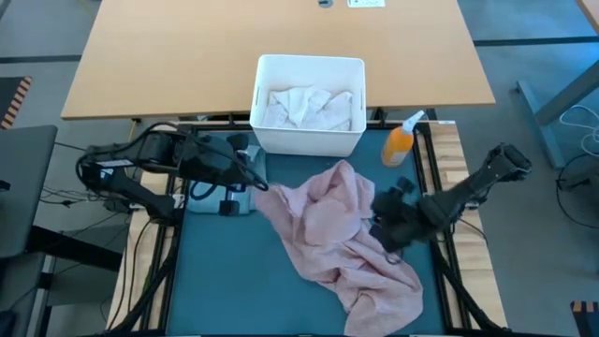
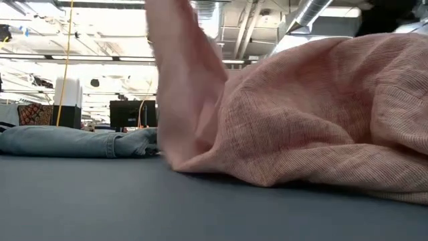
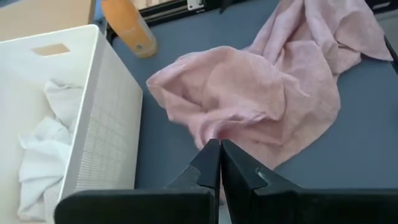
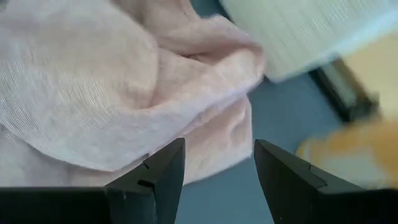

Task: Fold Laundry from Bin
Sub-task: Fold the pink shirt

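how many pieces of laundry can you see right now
3 at least: the pink shirt spread crumpled on the mat, the white cloth inside the bin, and jeans lying on the mat's left side. More may be hidden under the white cloth.

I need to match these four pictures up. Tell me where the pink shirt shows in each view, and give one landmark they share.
High view: pink shirt crumpled mid-mat, below the white bin.
Low view: pink shirt fills the centre and right.
Left wrist view: pink shirt lies beyond the shut left tool.
Right wrist view: pink shirt sits ahead of the open right tool.
Shared landmark: the white bin, in all but the low view.
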Robot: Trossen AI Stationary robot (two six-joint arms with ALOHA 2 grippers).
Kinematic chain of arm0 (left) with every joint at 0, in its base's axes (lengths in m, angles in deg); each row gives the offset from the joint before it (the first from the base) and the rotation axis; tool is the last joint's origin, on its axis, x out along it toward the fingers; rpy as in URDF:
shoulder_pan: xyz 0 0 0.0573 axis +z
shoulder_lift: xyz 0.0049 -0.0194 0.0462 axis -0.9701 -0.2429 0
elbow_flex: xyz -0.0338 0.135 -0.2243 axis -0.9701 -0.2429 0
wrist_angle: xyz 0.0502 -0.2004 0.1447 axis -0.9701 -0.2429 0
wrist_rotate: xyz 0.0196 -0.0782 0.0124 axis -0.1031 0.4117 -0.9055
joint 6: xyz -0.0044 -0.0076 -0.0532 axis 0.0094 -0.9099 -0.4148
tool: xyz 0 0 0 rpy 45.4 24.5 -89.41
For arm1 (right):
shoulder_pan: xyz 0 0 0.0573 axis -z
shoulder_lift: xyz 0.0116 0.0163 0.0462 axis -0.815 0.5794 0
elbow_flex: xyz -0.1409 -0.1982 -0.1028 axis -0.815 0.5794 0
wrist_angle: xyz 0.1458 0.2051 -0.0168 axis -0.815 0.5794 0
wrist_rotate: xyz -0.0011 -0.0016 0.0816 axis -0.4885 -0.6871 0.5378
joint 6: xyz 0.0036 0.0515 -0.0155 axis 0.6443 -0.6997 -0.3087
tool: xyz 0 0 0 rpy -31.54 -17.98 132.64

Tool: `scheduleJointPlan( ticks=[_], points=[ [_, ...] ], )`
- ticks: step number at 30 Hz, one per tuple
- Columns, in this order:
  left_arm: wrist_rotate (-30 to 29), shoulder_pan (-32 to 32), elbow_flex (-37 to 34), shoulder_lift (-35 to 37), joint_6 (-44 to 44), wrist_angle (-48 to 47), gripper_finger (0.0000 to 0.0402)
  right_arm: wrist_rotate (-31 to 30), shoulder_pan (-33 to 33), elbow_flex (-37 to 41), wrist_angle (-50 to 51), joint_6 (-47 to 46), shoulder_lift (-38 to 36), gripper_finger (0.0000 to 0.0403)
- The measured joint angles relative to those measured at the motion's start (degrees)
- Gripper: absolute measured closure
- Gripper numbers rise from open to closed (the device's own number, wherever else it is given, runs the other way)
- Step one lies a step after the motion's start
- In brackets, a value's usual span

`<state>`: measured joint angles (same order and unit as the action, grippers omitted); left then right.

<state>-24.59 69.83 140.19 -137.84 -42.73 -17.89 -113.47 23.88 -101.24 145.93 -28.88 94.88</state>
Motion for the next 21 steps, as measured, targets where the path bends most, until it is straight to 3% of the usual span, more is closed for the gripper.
scheduleJointPlan(
  ticks=[2, 4, 11, 15, 21],
  points=[
    [0.0, -0.4, 0.0, -0.2, -0.4, -0.6, 0.0401, 5.0, 6.6, 0.0, -5.2, 11.6, -0.3, 0.0185],
    [0.0, -0.7, 0.0, -0.3, -1.1, -1.5, 0.0401, 11.6, 14.6, 0.0, -9.3, 16.3, -0.5, 0.0186],
    [-1.0, -2.3, -0.3, -0.6, -1.8, -2.2, 0.0401, 22.3, 35.8, 0.0, -20.3, 18.0, -0.5, 0.0186],
    [-0.7, -2.6, -4.3, -0.6, -4.2, -2.3, 0.0401, 25.7, 40.9, 4.4, -27.5, 18.5, -0.5, 0.0186],
    [-0.7, -3.3, -17.9, 1.3, -4.3, 2.3, 0.0401, 32.8, 43.1, 16.8, -44.8, 15.5, -0.5, 0.0186]
  ],
)
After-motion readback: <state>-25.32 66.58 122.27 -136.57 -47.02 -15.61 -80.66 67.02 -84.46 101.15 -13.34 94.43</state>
